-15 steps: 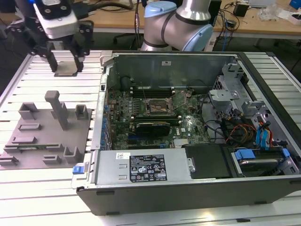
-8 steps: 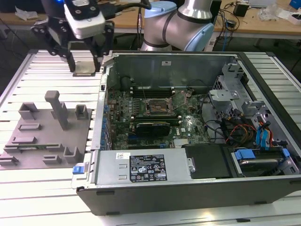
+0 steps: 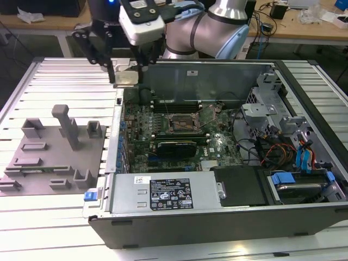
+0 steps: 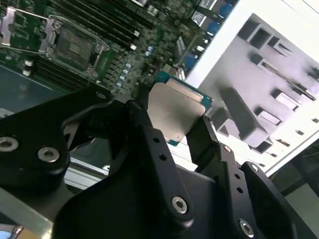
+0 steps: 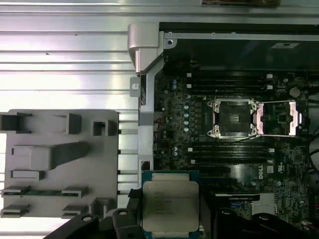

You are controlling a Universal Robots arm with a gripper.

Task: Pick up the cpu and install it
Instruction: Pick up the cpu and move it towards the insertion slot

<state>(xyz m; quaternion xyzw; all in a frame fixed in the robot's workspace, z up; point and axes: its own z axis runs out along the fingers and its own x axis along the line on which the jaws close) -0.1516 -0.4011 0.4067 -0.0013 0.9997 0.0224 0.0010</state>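
Black gripper (image 4: 173, 122): jaws pinching small square silvery-topped cpu (image 5: 170, 206) by opp. edges. Chip held in air near case wall, betw. grey plastic tray (image 3: 54, 147) & open metal-framed socket (image 5: 233, 118). Judgement: keep chip level, edges square w/ socket, grip steady, no tilt.

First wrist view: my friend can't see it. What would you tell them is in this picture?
The black gripper holds the cpu, a small silvery square chip, above the edge of the motherboard inside an open computer case. Further off on the board, the metal-framed socket stands open and empty. A grey plastic tray lies outside the case.
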